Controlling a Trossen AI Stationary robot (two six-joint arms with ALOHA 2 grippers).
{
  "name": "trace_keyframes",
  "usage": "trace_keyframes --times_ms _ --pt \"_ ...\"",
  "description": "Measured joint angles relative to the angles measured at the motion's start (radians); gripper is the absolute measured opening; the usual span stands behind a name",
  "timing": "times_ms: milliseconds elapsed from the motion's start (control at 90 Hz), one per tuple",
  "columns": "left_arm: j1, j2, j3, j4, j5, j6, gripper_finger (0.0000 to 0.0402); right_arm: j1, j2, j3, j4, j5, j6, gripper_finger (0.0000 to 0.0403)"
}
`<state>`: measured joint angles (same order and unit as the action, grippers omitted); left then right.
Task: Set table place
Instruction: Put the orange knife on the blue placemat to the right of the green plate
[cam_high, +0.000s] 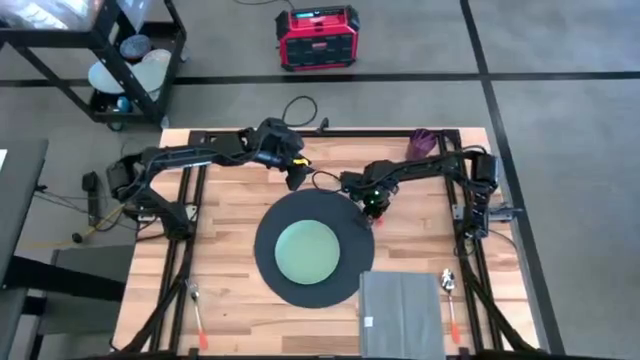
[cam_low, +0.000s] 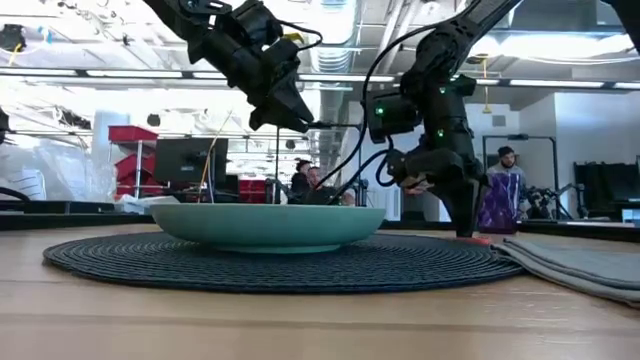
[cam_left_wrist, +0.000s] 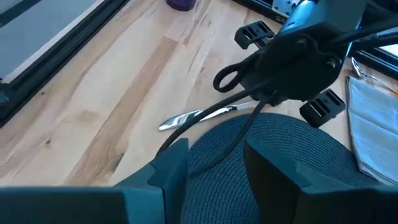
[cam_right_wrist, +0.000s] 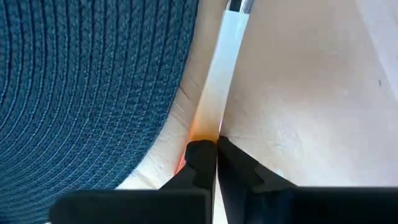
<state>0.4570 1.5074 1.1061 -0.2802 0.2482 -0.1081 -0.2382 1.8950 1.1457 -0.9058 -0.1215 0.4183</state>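
The round dark placemat (cam_high: 270, 262) lies mid-table and carries the pale green plate (cam_high: 305, 252). A knife with an orange handle and a silver blade (cam_left_wrist: 194, 116) lies on the wood along the mat's far right rim. My right gripper (cam_high: 374, 208) is shut over its handle. My left gripper (cam_high: 295, 176) hovers open above the mat's far rim, well above the table in the low view (cam_low: 290, 112), with nothing between its fingers (cam_left_wrist: 273, 168). My right gripper rests its two shut fingertips on the knife's orange handle (cam_right_wrist: 199, 127). The fingers come from above, pointing down, and are shut against each other over the handle. The knife lies flat, its silver end (cam_right_wrist: 239, 5) on the wood beside the mat's rim (cam_right_wrist: 180, 93).
A grey folded napkin (cam_high: 400, 312) lies at the near right, with an orange-handled spoon (cam_high: 448, 285) to its right. An orange-handled fork (cam_high: 196, 312) lies at the near left. A purple object (cam_high: 422, 142) sits at the far right corner. Bare wood stretches left of the mat.
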Motion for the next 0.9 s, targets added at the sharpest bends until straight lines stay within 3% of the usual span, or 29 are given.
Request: trace_keyframes --times_ms 444,544,678,900 --pt "-0.003 -0.001 0.0 -0.024 0.005 -0.023 0.0139 0.082 -0.219 0.063 -0.002 0.033 0.102 0.0" --pt "-0.013 -0.001 0.0 -0.122 0.019 -0.026 0.0139 0.091 -0.216 0.06 -0.015 0.094 0.052 0.0004" --pt "-0.041 -0.001 0.0 -0.252 0.118 0.049 0.0139 0.062 -0.174 0.058 -0.029 0.072 0.004 0.0021" --pt "-0.124 -0.001 -0.001 -0.161 0.116 0.134 0.0137 0.032 -0.088 0.058 -0.036 0.015 -0.015 0.0069"
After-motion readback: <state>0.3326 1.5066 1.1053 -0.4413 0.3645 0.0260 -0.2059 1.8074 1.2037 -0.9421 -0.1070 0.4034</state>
